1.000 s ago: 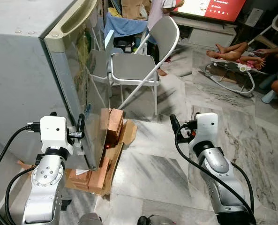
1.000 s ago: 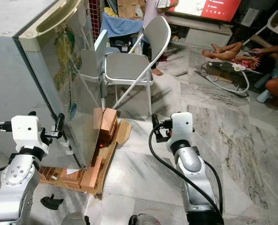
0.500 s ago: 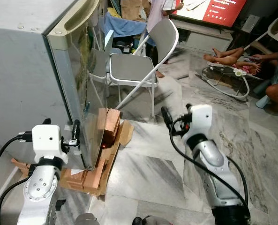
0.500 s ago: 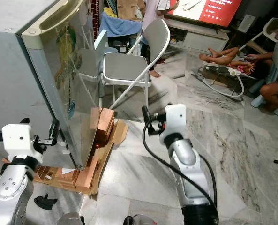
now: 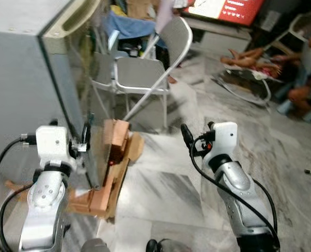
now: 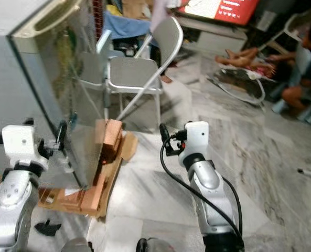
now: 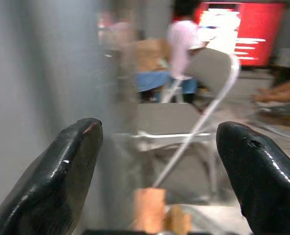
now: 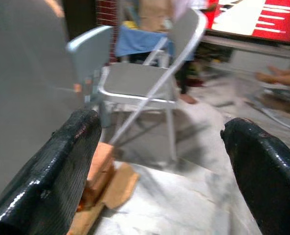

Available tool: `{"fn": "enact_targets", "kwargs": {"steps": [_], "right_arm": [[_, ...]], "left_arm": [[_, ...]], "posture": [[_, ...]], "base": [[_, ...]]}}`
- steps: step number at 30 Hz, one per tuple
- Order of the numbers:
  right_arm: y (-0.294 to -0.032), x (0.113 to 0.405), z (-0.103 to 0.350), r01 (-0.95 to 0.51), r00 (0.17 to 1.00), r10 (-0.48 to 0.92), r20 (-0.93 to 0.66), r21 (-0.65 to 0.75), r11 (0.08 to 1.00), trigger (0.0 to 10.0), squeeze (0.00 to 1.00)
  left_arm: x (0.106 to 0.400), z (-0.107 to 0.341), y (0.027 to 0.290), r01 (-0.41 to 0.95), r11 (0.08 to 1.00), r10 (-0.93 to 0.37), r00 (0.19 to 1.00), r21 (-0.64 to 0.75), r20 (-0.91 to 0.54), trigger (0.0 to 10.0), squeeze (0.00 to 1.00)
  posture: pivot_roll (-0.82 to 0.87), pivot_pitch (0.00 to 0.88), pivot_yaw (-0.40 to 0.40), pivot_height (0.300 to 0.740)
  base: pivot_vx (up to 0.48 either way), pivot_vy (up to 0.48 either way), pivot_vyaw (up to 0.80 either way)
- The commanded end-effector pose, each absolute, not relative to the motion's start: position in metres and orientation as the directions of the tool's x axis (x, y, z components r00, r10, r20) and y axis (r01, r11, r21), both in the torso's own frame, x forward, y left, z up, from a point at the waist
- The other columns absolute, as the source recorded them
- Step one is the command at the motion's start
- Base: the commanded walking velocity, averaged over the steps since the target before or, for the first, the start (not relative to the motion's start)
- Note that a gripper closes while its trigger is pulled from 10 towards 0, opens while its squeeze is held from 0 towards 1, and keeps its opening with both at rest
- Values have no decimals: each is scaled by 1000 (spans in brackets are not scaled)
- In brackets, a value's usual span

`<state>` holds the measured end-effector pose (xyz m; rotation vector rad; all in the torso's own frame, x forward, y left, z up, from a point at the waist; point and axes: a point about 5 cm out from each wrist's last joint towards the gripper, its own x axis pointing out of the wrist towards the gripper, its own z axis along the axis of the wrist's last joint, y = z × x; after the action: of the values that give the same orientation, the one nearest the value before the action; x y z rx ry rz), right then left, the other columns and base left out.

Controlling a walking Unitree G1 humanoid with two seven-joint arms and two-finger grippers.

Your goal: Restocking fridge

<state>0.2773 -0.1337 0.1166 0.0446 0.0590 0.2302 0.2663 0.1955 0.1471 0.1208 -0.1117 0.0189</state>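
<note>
Tall grey metal fridge [image 5: 24, 79], frame left, door shut; left gripper [image 7: 157, 161] at its front edge, right gripper [image 8: 164, 166] centre frame, both fingers spread, empty.

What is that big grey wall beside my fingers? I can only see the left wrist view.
Observer: It is the fridge. The left gripper is low down at the edge of its door, fingers open.
Operator: And the blurry orange thing underneath?
Observer: Those are bricks, stacked on cardboard at the foot of the fridge.
Operator: Where is my other arm?
Observer: The right gripper is held up over the marble floor, apart from the fridge. It is open and holds nothing.
</note>
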Motion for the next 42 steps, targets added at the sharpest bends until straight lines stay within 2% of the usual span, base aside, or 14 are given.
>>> {"fn": "enact_targets", "kwargs": {"steps": [1,6,8,12,17,20,23,25,28,29,37,42], "right_arm": [[-133,280,126,-227,973,228,-20,41,973,10000,0],[-129,281,133,-232,973,232,4,25,972,10000,0],[-128,280,136,-228,974,228,12,21,973,10000,0],[-130,276,133,-221,975,221,2,20,975,10000,0],[-131,271,127,-222,975,223,-19,23,975,10000,0],[-129,268,124,-244,969,245,-39,33,969,10000,0],[-129,266,122,-268,961,270,-54,45,962,10000,0],[-127,266,119,-290,953,293,-72,56,955,10000,0],[-127,267,118,-292,952,296,-78,55,955,10000,0],[-125,268,117,-296,950,300,-83,53,954,10000,0],[-126,270,120,-297,950,300,-82,46,954,10000,0],[-132,269,120,-277,956,280,-85,39,960,10000,0]], "left_arm": [[276,147,197,-8,994,-4,994,112,107,10000,0],[289,153,201,-16,990,-1,993,138,122,10000,0],[294,156,209,-66,984,43,990,167,136,10000,0],[292,157,210,-58,990,41,991,132,130,10000,0],[279,150,201,23,995,-33,995,95,95,10000,0],[257,142,190,126,988,-131,990,91,47,10000,0],[240,135,188,160,982,-162,987,103,12,10000,0],[228,127,201,90,990,-89,996,110,-18,10000,0],[227,126,209,45,992,-42,999,122,-23,10000,0],[232,129,216,-6,992,7,1000,127,-9,10000,0],[262,150,232,-113,974,102,993,195,66,10000,0],[275,154,236,-126,975,114,991,185,76,10000,0]], "posture": [[89,79,-116,740],[72,102,-95,740],[69,114,-90,740],[70,119,-91,740],[79,125,-99,740],[84,128,-104,740],[91,130,-108,740],[104,135,-115,740],[112,136,-122,740],[114,137,-126,740],[95,129,-127,740],[84,124,-121,740]], "base": [[0,0,-800],[0,0,-480],[0,0,0],[0,0,0],[0,0,0],[0,0,0],[0,0,0],[0,0,0],[0,0,0],[0,0,0],[0,0,0],[0,0,0]]}}
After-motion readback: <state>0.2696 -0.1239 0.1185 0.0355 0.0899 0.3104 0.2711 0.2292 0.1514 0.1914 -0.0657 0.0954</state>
